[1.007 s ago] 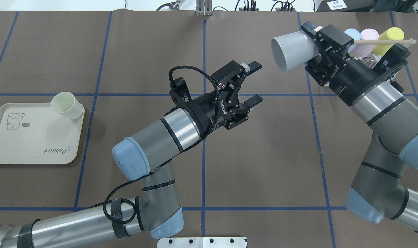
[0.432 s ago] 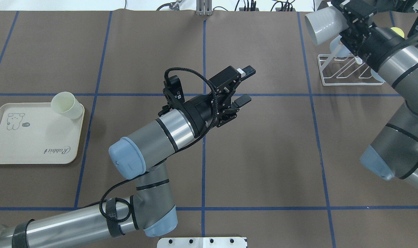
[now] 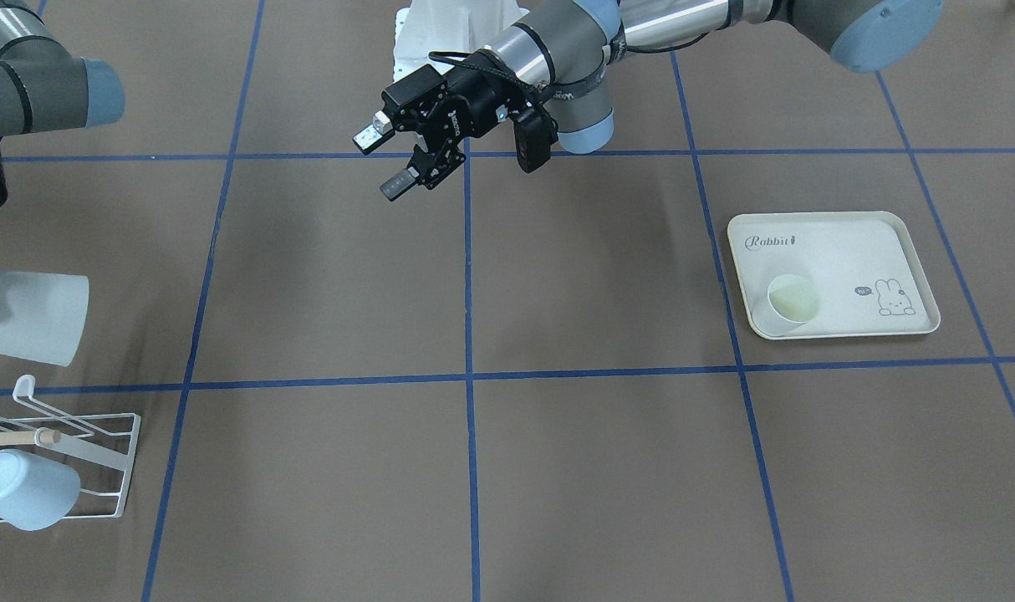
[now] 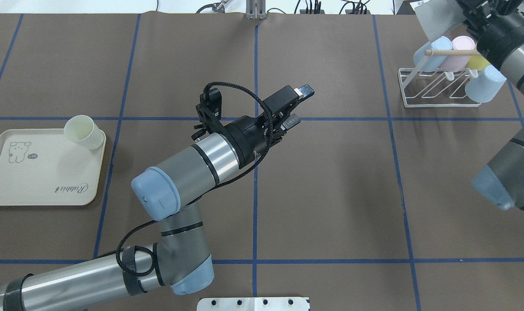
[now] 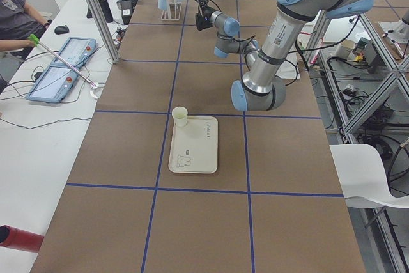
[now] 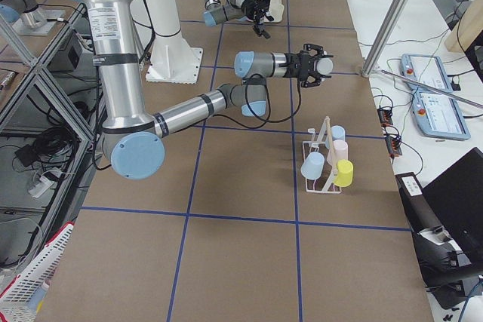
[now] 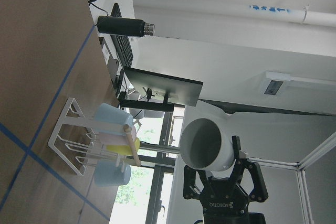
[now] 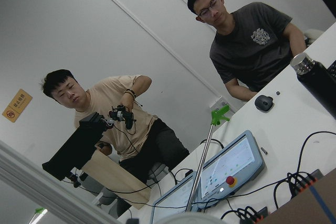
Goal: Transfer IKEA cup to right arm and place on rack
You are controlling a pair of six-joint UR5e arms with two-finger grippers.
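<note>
The grey-white IKEA cup [image 4: 434, 19] lies sideways in my right gripper [image 7: 218, 174], which is shut on its base. It hangs in the air just above and behind the white wire rack [image 4: 439, 88]. In the front-facing view the cup [image 3: 31, 318] is at the left edge, above the rack [image 3: 81, 451]. The rack holds two light blue cups, a pink one and a yellow one under its wooden dowel [image 4: 449, 52]. My left gripper [image 4: 297, 106] is open and empty above the table's middle, and it also shows in the front-facing view [image 3: 379, 163].
A cream rabbit-print tray [image 4: 42, 185] lies at the table's left with a pale cream cup [image 4: 83, 131] on its far corner. Operators sit beyond the far table edge, with tablets and cables there.
My right arm has carried the cup right and farther back, from beside the rack to above it. My left arm has drawn back slightly and turned its wrist, still open.
</note>
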